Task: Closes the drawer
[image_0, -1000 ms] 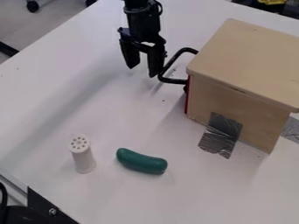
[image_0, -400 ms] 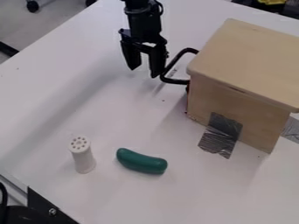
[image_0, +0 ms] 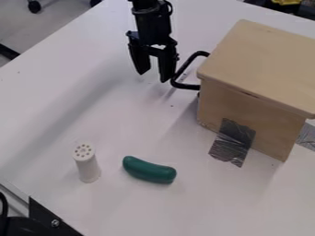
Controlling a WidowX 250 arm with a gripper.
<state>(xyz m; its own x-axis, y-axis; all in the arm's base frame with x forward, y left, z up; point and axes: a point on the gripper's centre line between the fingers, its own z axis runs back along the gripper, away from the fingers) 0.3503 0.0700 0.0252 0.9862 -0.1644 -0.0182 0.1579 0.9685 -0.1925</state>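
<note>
The big box [image_0: 258,69] is tan wood. The drawer [image_0: 194,87] sits in it, on the side by the black gripper [image_0: 154,75]. The jaws are let go, wide apart, with nothing in them. The handle [image_0: 183,85] is a thin, bent, black bar that pokes out.
</note>
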